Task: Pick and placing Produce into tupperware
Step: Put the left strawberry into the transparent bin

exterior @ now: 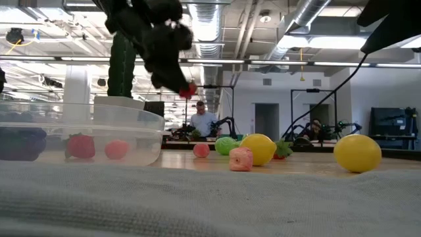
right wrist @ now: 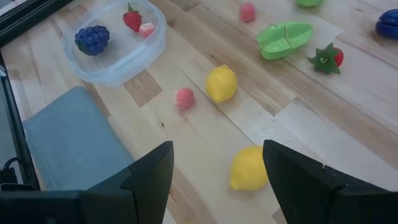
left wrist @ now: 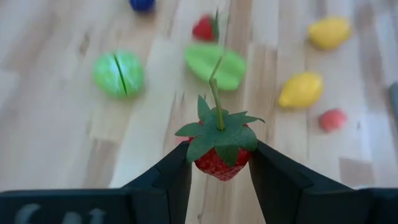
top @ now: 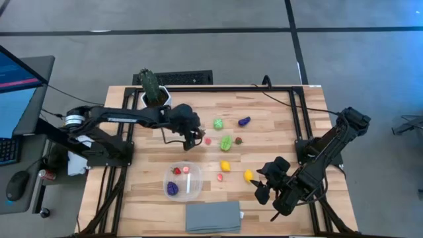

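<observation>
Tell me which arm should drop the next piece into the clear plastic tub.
Left. Its pincer already grips a small red strawberry with green leaves, raised above the table just beyond the clear plastic tub. The right pincer hangs open and empty over a yellow lemon.

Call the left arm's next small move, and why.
Probably carry toward the clear plastic tupperware container and release there. The left end effector is shut on a small red toy strawberry with a green leafy cap, held above the wooden table and not yet over the container, which holds only a few pieces.
</observation>
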Robot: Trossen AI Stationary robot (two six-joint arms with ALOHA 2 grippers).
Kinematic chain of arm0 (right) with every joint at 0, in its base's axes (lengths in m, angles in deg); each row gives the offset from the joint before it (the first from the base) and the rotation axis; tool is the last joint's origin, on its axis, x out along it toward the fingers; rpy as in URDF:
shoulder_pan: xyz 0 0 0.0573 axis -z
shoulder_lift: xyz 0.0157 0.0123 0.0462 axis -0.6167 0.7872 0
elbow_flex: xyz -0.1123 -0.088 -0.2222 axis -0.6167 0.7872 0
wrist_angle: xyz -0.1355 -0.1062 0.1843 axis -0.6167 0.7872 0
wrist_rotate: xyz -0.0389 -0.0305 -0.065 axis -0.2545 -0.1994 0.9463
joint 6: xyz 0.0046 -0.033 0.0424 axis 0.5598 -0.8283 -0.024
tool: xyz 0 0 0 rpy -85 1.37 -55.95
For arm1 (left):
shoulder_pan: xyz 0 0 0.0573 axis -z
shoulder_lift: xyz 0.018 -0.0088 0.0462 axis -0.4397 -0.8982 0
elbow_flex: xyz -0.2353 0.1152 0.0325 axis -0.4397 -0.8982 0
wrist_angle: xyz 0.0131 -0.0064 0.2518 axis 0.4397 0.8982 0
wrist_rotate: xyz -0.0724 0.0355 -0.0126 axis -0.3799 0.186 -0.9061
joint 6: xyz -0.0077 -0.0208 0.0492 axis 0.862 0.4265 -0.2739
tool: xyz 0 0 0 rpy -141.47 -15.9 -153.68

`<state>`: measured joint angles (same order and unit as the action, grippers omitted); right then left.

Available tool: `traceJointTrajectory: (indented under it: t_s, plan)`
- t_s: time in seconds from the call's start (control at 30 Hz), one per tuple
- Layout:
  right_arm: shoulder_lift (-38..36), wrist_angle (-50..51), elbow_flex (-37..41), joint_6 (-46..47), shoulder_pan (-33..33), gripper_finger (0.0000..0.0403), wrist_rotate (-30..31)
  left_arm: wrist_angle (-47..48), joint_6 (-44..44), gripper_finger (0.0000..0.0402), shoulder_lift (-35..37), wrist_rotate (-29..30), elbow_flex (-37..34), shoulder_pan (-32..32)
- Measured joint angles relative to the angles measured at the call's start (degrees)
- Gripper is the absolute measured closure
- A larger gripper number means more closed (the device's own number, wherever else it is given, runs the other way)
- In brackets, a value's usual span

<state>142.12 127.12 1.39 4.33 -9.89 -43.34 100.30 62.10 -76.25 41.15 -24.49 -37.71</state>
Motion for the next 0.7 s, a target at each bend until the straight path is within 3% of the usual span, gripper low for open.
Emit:
traceJointTrajectory:
  t_s: [0.3, 0.7]
  plan:
    - [0.0, 0.39, 0.0, -1.51, 0.11, 0.0132, -0.02, 0.88, 3.28, 0.0264, 8.89, 6.67, 0.02, 6.05]
    - [0.0, 1.04, 0.0, -1.6, 0.11, 0.0132, -0.13, 7.03, 12.27, 0.0264, 11.29, 13.86, -0.01, 19.15]
